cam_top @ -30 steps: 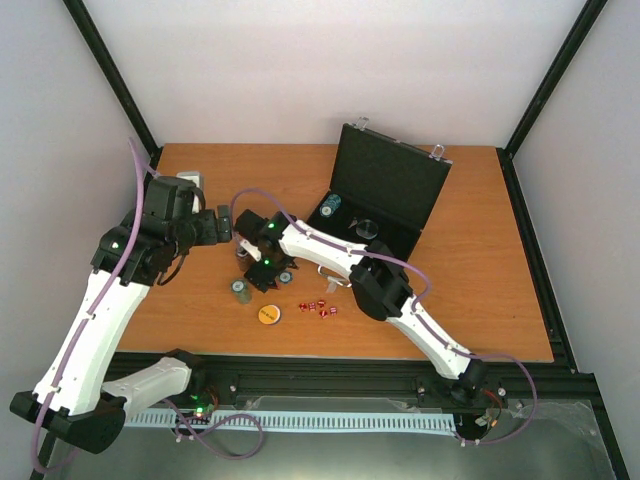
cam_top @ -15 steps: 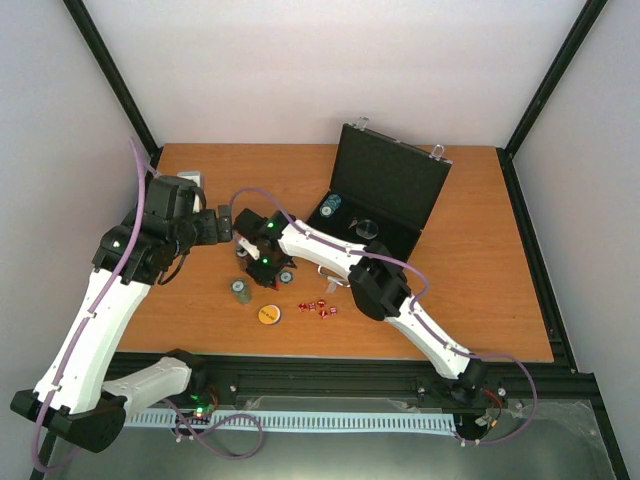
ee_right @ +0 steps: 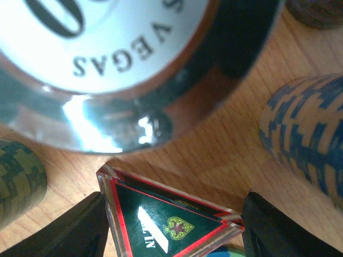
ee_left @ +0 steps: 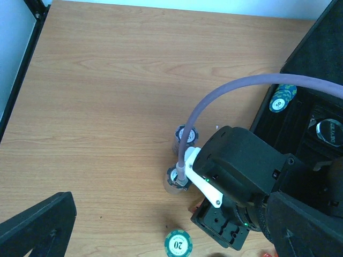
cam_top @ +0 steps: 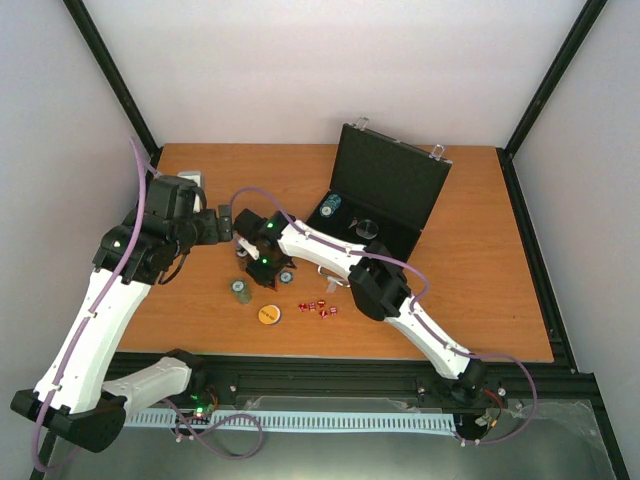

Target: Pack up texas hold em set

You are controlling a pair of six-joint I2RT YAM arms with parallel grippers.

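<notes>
Right wrist view: the right gripper [ee_right: 174, 214] pinches the red-black triangle [ee_right: 161, 217] by its corners among chip stacks [ee_right: 305, 134], likely for lifting into the open case [cam_top: 385, 195] far right. The left gripper [cam_top: 218, 228] waits, released.

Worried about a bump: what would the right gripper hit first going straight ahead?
The right gripper would probably meet the glossy round VEGAS-lettered piece first, just beyond the red-edged triangle between its fingers; depth is unclear.
</notes>
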